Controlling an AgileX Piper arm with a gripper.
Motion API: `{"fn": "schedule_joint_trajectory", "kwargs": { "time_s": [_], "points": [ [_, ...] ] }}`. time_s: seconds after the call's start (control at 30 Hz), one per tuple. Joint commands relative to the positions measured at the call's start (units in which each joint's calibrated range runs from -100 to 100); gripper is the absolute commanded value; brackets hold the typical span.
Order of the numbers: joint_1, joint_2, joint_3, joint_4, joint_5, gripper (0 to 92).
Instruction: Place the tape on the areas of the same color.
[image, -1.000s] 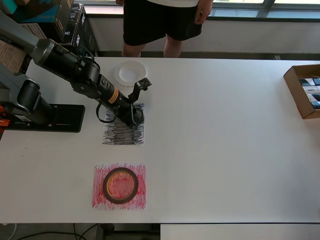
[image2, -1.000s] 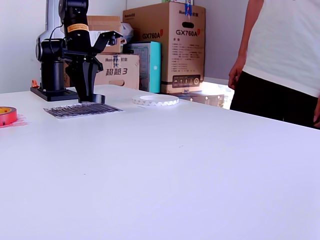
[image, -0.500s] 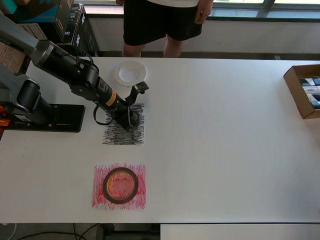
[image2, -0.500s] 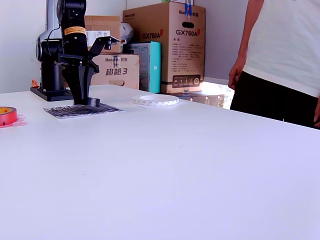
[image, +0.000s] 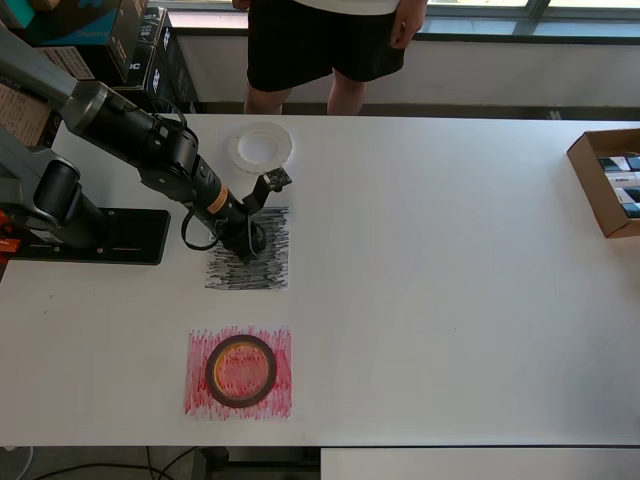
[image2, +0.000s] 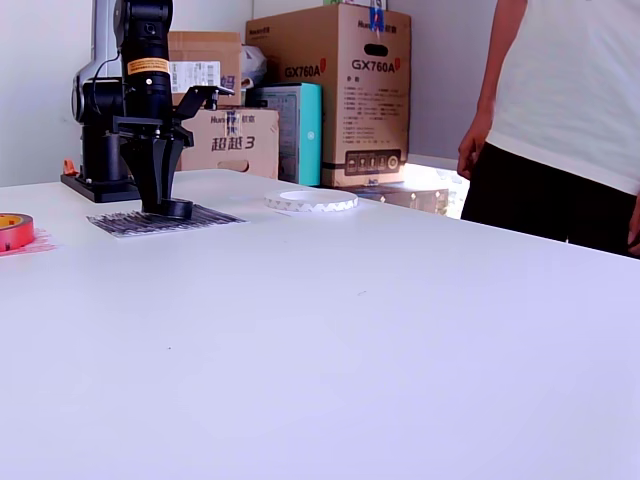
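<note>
- Across both views spreads the white worktop (image: 450, 280), its near edge cut off in the exterior view.
- At the far side stands a person (image: 320, 45), shown only from waist to legs in the overhead view and as a torso and arm in the exterior view.
- From the overhead view's left reaches the black arm (image: 130, 130); its upper part runs out of frame.
- Its hand (image: 248, 238) points down onto the black scribbled sheet (image: 250, 265); its dark fingers merge with the sheet and roll, so I cannot tell whether they are apart or closed.
- The black tape roll (image2: 178, 209) sits on that sheet at the hand's tip, barely distinguishable from above.
- The red roll (image: 241, 370) lies on the red scribbled sheet (image: 200, 395); the exterior view crops it at its left edge.
- The white roll (image: 261, 146) lies near the far edge; any white sheet beneath is hard to make out against the worktop.
</note>
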Motion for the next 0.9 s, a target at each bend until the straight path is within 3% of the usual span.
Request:
{"fn": "schedule_joint_trajectory", "kwargs": {
  "time_s": [0.0, 0.13, 0.33, 0.47, 0.87],
  "points": [
    [0.3, 0.0, -0.2, -0.3, 0.5, 0.1],
    [0.3, -3.2, 0.8, -0.9, 0.7, 4.6],
    [0.5, -4.6, 2.4, -0.6, 0.7, 35.5],
    [0.3, -4.7, 2.6, -1.0, 0.8, 48.7],
    [-0.4, -4.9, 0.1, -1.0, 2.5, 50.3]
  ]
}}
